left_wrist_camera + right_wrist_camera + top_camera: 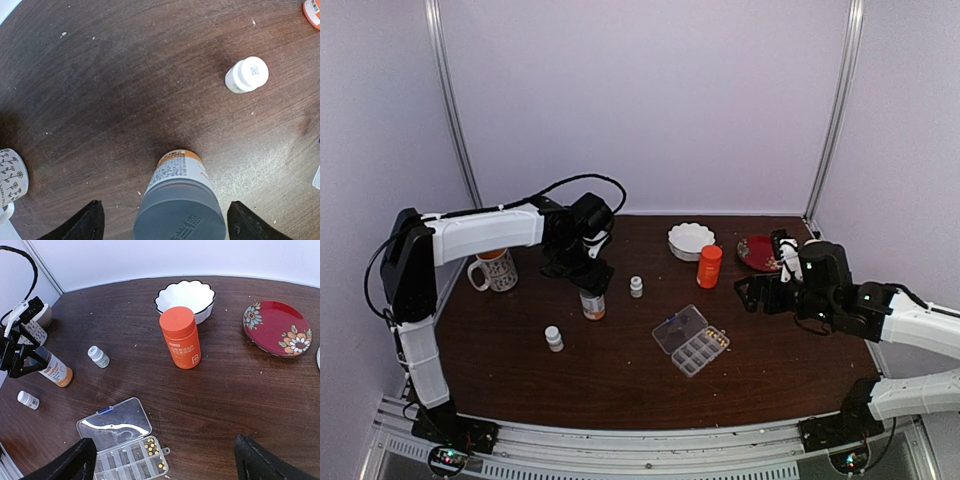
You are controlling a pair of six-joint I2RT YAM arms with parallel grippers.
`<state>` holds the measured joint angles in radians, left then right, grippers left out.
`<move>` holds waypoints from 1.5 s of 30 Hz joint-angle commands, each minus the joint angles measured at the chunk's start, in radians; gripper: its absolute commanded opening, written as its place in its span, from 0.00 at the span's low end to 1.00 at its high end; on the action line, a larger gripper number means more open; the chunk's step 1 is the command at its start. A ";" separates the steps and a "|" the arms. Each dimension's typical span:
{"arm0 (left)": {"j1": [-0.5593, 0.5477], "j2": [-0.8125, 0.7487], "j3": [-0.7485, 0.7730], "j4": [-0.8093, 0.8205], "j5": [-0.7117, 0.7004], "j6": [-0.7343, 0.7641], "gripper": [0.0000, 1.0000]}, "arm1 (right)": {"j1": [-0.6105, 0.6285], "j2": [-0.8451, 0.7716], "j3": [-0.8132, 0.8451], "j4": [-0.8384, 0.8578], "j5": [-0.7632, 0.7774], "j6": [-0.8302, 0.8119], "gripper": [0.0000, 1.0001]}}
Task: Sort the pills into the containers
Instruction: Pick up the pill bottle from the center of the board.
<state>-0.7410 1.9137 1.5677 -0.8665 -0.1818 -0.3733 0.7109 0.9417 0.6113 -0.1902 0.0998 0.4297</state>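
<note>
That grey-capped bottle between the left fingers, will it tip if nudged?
Probably tippy: the grey-capped bottle stands upright, tall for its narrow base. Its round body would likely roll once down. The smooth label may slip in the left gripper, whose fingers straddle it without touching.

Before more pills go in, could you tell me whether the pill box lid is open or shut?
Open: the clear lid lies flat beside the exposed cells.

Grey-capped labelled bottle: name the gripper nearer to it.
Left. The left gripper straddles the grey-capped bottle, clear of it on both sides; the right gripper hangs far off.
</note>
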 commanded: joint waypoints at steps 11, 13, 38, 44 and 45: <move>0.008 -0.143 -0.115 0.119 0.061 -0.004 0.95 | 0.019 0.107 0.117 -0.039 -0.092 -0.034 0.99; 0.008 -0.125 -0.113 0.116 0.055 -0.001 0.92 | 0.029 0.128 0.137 -0.051 -0.082 -0.038 0.99; 0.007 -0.042 0.011 0.005 0.020 0.022 0.51 | 0.036 0.131 0.134 -0.030 -0.083 -0.037 1.00; 0.007 -0.027 0.008 0.000 0.038 0.033 0.73 | 0.036 0.140 0.135 -0.020 -0.095 -0.026 1.00; 0.008 -0.024 0.008 0.000 0.039 0.032 0.73 | 0.036 0.141 0.136 -0.019 -0.096 -0.026 1.00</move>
<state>-0.7410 1.8740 1.5505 -0.8513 -0.1455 -0.3550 0.7403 1.0794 0.7300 -0.2138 0.0174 0.3992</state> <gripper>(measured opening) 0.729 0.996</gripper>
